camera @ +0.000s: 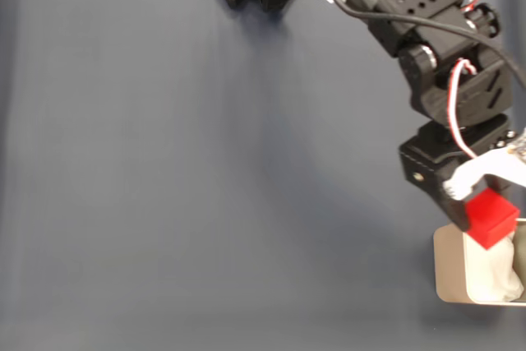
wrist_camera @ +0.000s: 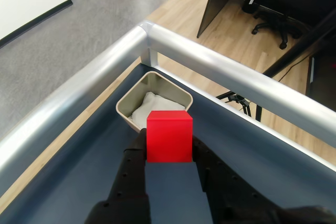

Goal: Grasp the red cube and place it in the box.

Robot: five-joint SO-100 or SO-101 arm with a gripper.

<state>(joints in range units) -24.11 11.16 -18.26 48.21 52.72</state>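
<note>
The grasp is done: the gripper (wrist_camera: 169,148) is clamped on the red cube (wrist_camera: 169,136), its two black fingers (wrist_camera: 135,163) pressing the cube's left and right faces in the wrist view, and the cube is lifted clear of the dark blue table mat (camera: 205,170). What is left is the placing. In the fixed view the red cube (camera: 491,218) hangs at the far right of the scene, over the upper edge of the box (camera: 448,269), overlapping its rim and the white lining (camera: 491,273) inside. The wrist view shows the box (wrist_camera: 185,96) just beyond the cube, with the white lining (wrist_camera: 147,109) visible in it, so the cube seems to sit above or just short of the opening rather than over its middle; its exact height over the box cannot be told.

By my reading the carry is nearly complete. The arm (camera: 427,30) reaches in from the top of the fixed view toward the right edge, where the box is partly cut off. Remaining steps: perhaps a small further reach to centre the cube over the lining, then parting the fingers so it drops in. The silver table rail (wrist_camera: 220,72) runs just behind the box, so overshooting is the main risk.
</note>
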